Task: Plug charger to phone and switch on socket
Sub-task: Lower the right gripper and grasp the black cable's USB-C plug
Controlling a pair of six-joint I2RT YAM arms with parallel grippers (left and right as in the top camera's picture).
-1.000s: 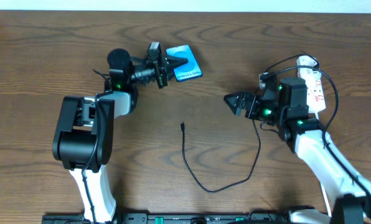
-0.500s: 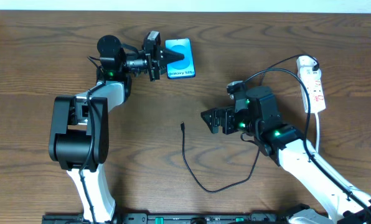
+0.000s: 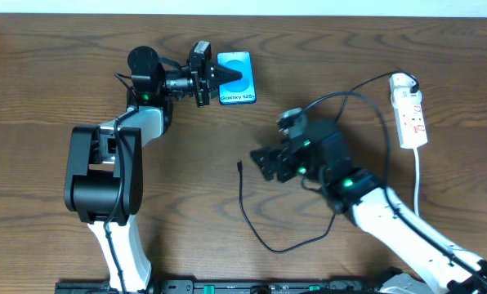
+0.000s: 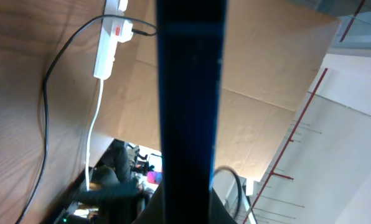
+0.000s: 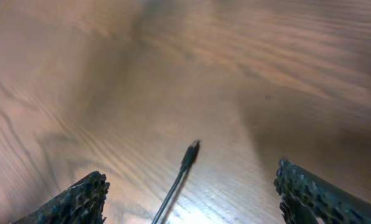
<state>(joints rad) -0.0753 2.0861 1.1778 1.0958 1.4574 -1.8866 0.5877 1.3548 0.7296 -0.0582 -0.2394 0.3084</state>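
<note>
right pincer [image 3: 261, 162]: wide open, empty | charger plug [image 5: 190, 154]: on counter [image 3: 186, 163], just ahead, centred between its fingers, untouched | left pincer [image 3: 227, 77]: clamped on phone [image 3: 242, 90]

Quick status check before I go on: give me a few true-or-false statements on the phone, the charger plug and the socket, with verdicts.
1. The charger plug is already in the phone. False: it lies loose on the table, apart from the phone.
2. The right fingers are open, with the plug just ahead between them. True.
3. The left fingers are shut on the phone. True.
4. The right fingers are touching the socket. False: it lies untouched near the table's right edge.
</note>
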